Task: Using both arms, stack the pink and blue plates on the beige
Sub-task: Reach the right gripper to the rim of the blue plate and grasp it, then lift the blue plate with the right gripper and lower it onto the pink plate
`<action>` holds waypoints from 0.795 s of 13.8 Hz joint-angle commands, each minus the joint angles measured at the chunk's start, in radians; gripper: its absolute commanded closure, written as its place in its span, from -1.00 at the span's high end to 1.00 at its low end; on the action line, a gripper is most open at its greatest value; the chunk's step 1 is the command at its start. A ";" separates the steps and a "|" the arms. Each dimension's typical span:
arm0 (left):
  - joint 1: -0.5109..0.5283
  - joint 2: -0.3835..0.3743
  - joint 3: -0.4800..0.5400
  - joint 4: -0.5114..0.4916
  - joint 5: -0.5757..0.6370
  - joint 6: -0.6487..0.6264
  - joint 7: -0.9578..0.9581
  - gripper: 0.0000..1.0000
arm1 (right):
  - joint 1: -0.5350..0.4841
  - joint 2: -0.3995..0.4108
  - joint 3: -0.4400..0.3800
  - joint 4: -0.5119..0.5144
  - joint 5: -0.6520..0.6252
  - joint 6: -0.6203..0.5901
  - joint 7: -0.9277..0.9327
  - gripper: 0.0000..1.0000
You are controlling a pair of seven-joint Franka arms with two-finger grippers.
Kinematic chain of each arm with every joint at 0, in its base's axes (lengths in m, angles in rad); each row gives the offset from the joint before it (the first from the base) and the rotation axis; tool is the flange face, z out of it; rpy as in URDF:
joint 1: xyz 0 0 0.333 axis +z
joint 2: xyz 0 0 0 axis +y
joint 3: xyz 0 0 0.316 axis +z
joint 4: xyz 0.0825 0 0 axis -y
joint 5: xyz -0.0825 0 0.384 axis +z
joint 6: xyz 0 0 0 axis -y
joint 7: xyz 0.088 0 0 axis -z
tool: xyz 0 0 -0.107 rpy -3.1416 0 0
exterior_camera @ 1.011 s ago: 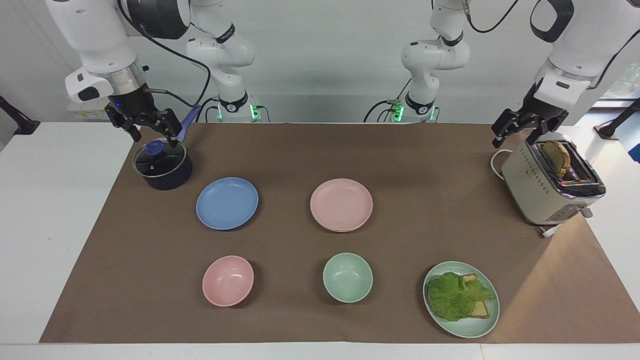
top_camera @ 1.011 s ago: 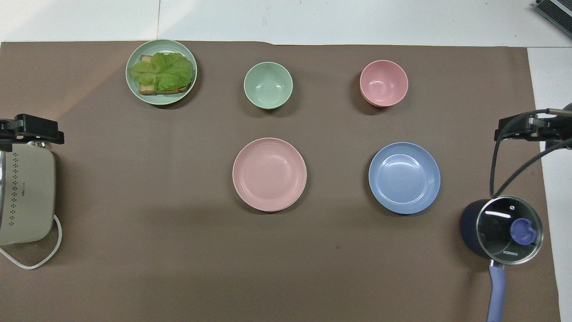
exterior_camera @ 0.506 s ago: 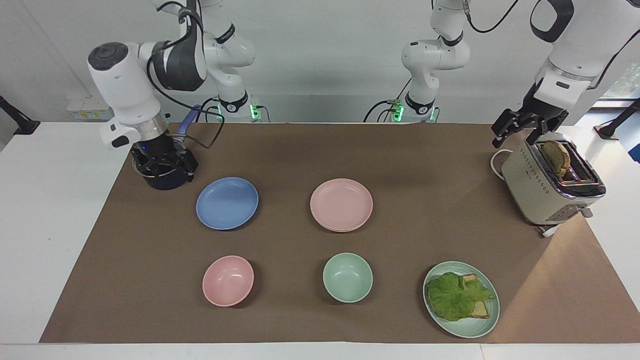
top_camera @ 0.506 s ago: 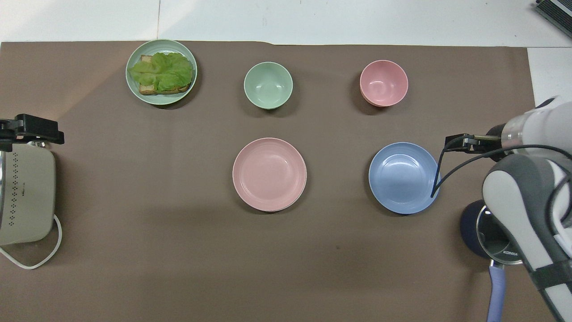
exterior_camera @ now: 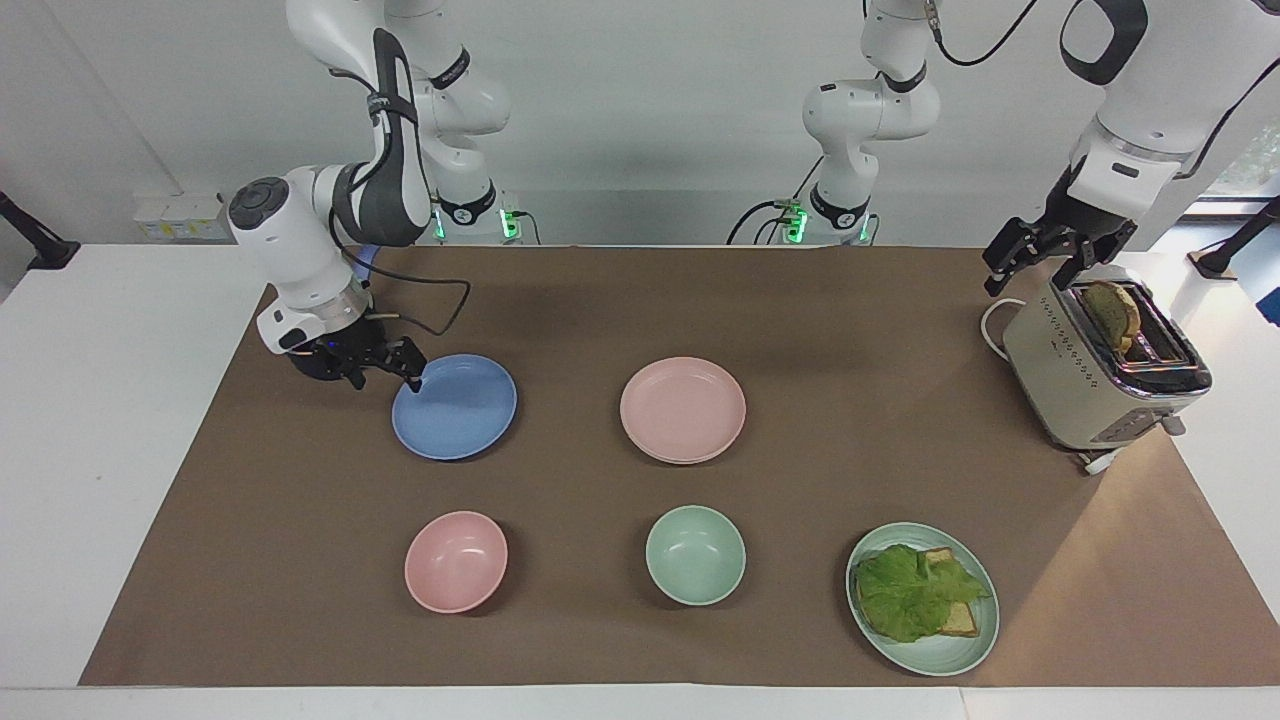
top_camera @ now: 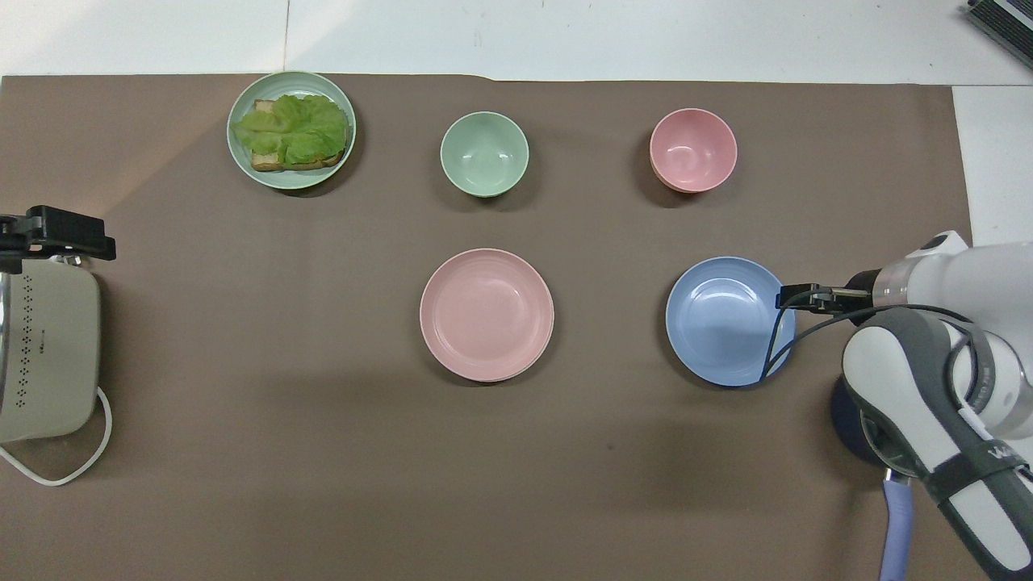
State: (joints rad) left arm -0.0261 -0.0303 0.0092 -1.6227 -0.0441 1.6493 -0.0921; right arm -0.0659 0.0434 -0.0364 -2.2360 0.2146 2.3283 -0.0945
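The blue plate [exterior_camera: 455, 407] [top_camera: 730, 320] lies flat on the brown mat toward the right arm's end. My right gripper [exterior_camera: 385, 372] [top_camera: 795, 297] is low at that plate's rim on the side toward the right arm's end, open, holding nothing. The pink plate [exterior_camera: 683, 408] [top_camera: 487, 313] lies mid-table. A thin pale rim of a same-sized plate shows under it; the beige plate is otherwise hidden. My left gripper [exterior_camera: 1035, 262] [top_camera: 56, 230] waits open over the toaster's end.
A toaster [exterior_camera: 1090, 380] [top_camera: 44, 347] holding toast stands at the left arm's end. A dark pot [top_camera: 847, 420] sits partly under the right arm. Farther from the robots are a pink bowl [exterior_camera: 455, 560], a mint bowl [exterior_camera: 695, 555] and a mint plate [exterior_camera: 930, 665] with a lettuce sandwich.
The right arm has come almost straight down toward the blue plate's rim, gripper still open. The left arm and all the dishes have stayed put.
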 commanded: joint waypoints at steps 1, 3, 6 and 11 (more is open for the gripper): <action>-0.017 -0.011 0.014 0.004 0.016 -0.022 -0.002 1.00 | -0.026 0.018 0.007 -0.031 0.092 0.036 -0.077 0.79; -0.017 -0.011 0.012 0.004 0.016 -0.022 -0.002 1.00 | -0.028 0.032 0.007 -0.057 0.129 0.058 -0.105 0.57; -0.017 -0.011 0.012 0.004 0.016 -0.022 -0.002 1.00 | -0.041 0.082 0.007 -0.060 0.247 0.071 -0.207 0.50; -0.017 -0.011 0.014 0.006 0.016 -0.022 -0.002 1.00 | -0.046 0.089 0.006 -0.056 0.261 0.056 -0.225 -1.00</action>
State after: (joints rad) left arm -0.0261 -0.0303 0.0092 -1.6227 -0.0441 1.6492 -0.0921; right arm -0.0985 0.1356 -0.0378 -2.2888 0.4461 2.3798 -0.2833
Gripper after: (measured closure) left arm 0.000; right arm 0.696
